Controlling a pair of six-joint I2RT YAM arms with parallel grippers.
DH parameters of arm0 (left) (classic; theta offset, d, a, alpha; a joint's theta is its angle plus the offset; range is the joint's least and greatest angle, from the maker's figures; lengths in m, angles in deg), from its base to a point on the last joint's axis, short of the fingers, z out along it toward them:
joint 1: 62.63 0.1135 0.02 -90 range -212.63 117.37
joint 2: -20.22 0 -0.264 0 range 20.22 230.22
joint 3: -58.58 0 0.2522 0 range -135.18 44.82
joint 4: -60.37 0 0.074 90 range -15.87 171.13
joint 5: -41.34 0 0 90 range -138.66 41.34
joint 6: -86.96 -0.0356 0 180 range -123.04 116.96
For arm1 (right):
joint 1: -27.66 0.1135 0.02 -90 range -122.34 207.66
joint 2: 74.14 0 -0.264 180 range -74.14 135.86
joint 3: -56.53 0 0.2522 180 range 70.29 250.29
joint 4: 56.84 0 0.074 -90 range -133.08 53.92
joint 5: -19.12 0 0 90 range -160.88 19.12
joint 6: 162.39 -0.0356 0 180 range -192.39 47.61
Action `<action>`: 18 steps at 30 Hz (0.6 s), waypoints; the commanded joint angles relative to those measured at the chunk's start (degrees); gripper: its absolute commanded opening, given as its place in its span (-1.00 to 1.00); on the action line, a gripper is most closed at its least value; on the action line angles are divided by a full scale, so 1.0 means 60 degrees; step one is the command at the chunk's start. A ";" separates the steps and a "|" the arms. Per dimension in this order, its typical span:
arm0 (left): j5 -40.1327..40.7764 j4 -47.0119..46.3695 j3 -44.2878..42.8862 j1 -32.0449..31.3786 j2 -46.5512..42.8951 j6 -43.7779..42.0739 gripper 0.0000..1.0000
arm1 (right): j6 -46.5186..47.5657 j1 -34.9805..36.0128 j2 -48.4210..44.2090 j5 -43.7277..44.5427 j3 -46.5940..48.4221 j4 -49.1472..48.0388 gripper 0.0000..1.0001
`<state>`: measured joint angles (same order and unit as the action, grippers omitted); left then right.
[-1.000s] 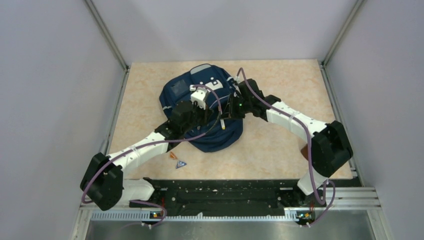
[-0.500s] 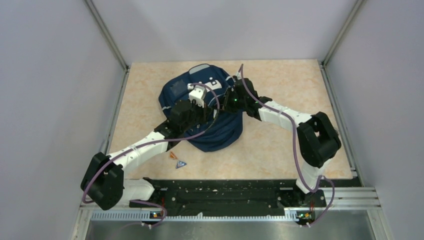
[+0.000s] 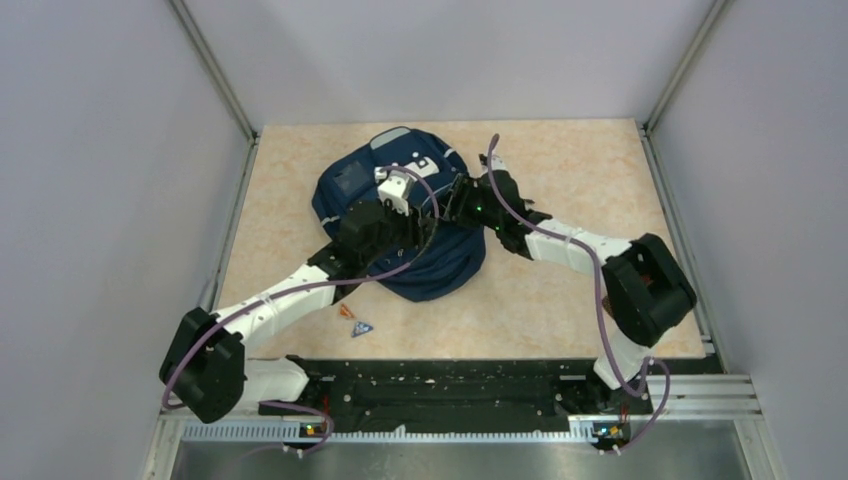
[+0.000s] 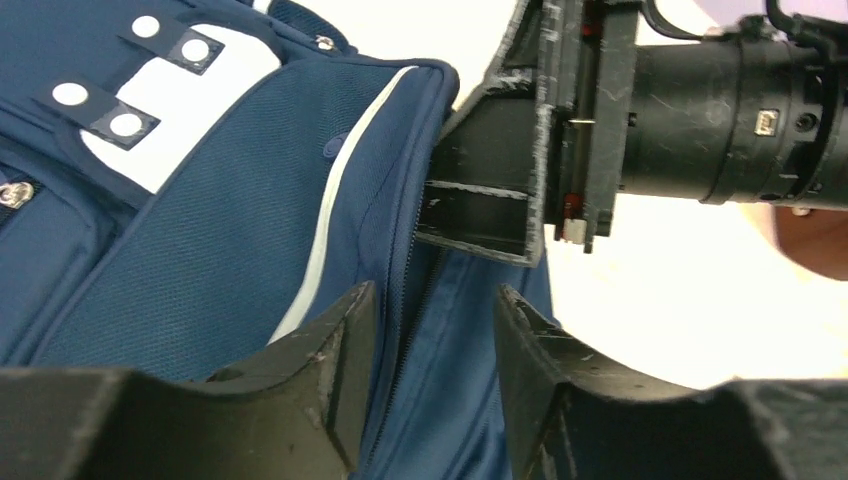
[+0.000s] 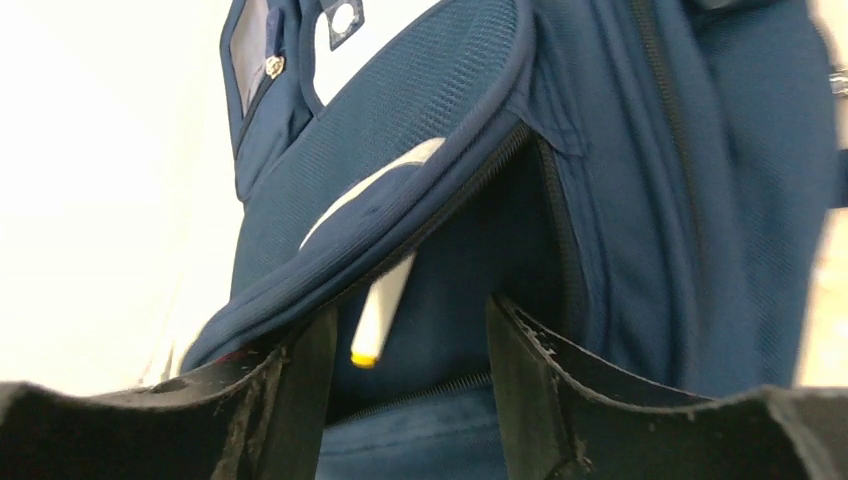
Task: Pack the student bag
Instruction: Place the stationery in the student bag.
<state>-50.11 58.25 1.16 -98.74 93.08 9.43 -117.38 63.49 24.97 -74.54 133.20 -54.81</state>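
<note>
The student bag (image 3: 345, 190), a navy backpack, lies at the table's middle with both arms over it. My left gripper (image 3: 425, 218) (image 4: 432, 312) is open, and the bag's zip seam (image 4: 425, 290) runs between its fingers unpinched. My right gripper (image 3: 453, 205) (image 5: 408, 335) is open at the mouth of an unzipped pocket (image 5: 480, 250). A white pen with a yellow tip (image 5: 383, 305) pokes out from under the pocket flap between the right fingers, touching neither. The right gripper's black body (image 4: 500, 190) sits just beyond the left fingers, against the bag's edge.
Two small bits, one orange (image 3: 347, 311) and one blue triangular (image 3: 361, 328), lie on the table near the left arm. Grey walls enclose the table on three sides. A black rail (image 3: 450, 385) runs along the near edge.
Both grippers have gone from shut to open. The right arm has moved farther out over the bag. The white pen seen from above a second ago has gone under the flap.
</note>
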 commanded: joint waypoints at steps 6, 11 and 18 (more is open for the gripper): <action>0.0920 0.0691 0.0501 -0.0051 -0.1767 0.0812 0.34 | 0.1368 0.0246 -0.3839 0.2034 -0.2428 0.0051 0.21; 0.1658 0.1388 0.1171 0.0535 -0.2482 0.2021 0.40 | 0.1597 0.1166 -0.4802 0.2974 -0.3209 0.0287 0.22; -0.0470 0.0098 0.2587 0.2608 -0.2562 0.3938 0.37 | 0.2055 0.3648 -0.3556 0.4906 -0.2521 0.0379 0.16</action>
<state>-47.29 63.61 13.72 -86.98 77.85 25.18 -107.81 79.51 -1.43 -52.81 114.60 -52.80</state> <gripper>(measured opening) 0.691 0.594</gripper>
